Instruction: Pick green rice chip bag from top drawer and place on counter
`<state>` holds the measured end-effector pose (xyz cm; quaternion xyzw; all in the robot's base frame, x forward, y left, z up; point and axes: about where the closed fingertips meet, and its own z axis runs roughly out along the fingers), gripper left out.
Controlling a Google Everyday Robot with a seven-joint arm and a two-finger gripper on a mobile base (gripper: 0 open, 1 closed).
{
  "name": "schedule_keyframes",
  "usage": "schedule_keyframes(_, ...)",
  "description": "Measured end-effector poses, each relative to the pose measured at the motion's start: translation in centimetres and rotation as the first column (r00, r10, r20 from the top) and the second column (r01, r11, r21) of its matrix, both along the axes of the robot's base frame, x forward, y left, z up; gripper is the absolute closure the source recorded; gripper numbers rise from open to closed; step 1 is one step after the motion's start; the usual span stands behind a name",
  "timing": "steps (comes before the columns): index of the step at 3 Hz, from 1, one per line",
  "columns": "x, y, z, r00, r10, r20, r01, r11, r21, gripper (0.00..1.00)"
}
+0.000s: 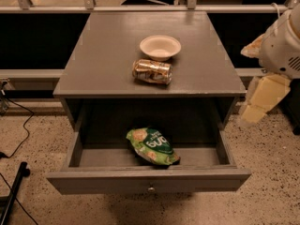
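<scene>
The green rice chip bag (152,146) lies in the open top drawer (149,180), near the middle, tilted with its lettering up. The drawer is pulled out from the grey cabinet, its small knob at the front. The counter (108,55) is the cabinet's flat grey top. My gripper (260,100) hangs at the right edge of the view, beside the cabinet's right front corner, apart from the bag and higher than the counter.
A white bowl (160,47) and a gold-brown can (152,71) lying on its side sit on the counter's middle. Black cables (18,139) and a dark stand leg lie on the speckled floor at left. A railing runs behind the cabinet.
</scene>
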<state>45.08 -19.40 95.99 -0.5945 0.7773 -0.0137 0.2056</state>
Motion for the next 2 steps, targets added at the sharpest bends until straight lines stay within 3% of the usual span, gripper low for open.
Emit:
schedule_keyframes(1, 0.0, 0.0, 0.0, 1.0000, 0.000, 0.001, 0.000, 1.000, -0.001, 0.00)
schedule_keyframes(2, 0.1, 1.4, -2.1, 0.9944, -0.097, -0.042, 0.102, 0.988, 0.115, 0.00)
